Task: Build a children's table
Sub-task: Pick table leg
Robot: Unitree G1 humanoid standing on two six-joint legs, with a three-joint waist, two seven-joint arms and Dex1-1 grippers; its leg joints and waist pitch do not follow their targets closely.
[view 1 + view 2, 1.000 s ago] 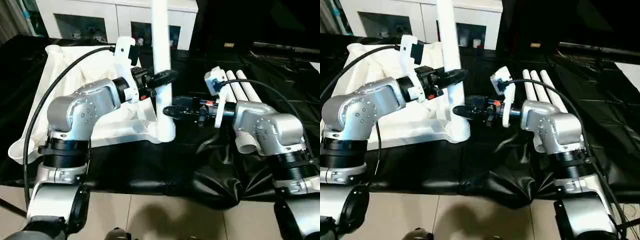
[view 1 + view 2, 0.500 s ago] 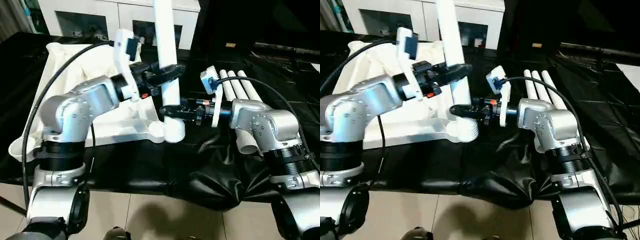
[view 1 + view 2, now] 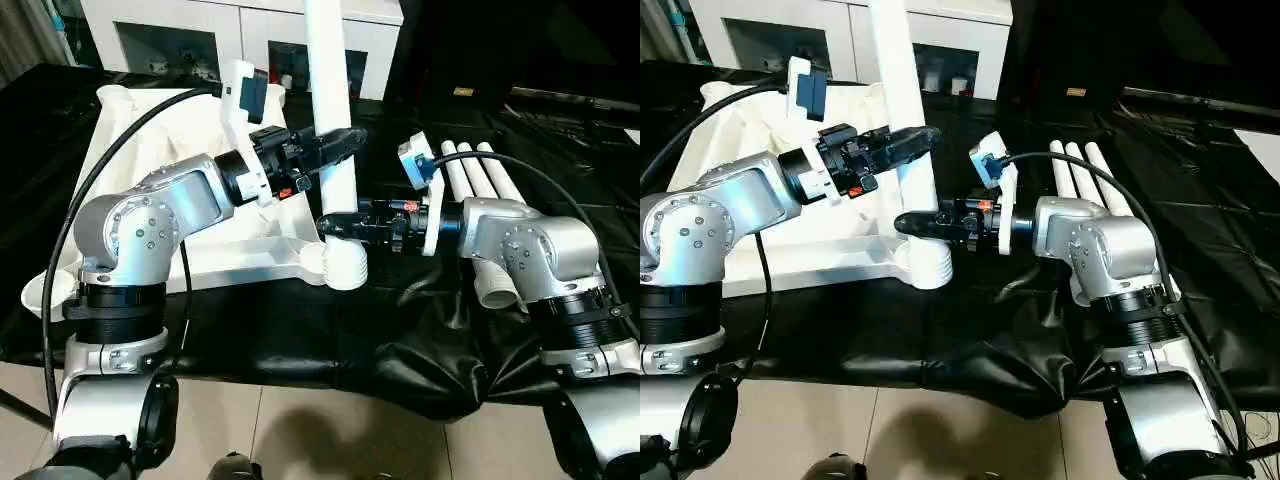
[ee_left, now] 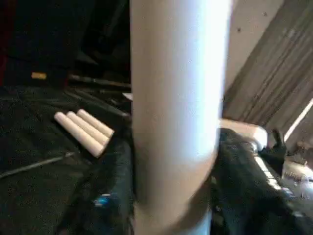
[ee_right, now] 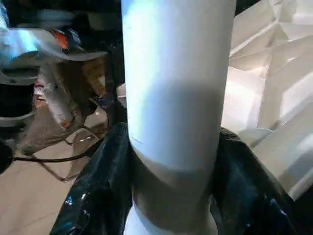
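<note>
We observe even overhead lighting in the head views; the black sheet carries glossy highlights along its folds; the white leg is soft and close in both wrist views, shaded on its lower part; backgrounds there are dim and blurred.

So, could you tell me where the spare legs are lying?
The three spare legs lie side by side on the black sheet, behind the right arm.

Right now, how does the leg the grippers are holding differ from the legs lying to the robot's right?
The held leg stands upright at the tabletop corner; the spare legs lie flat on the black sheet. The left gripper and right gripper clasp the held leg; the spare legs lie untouched. All are white tubes.
</note>
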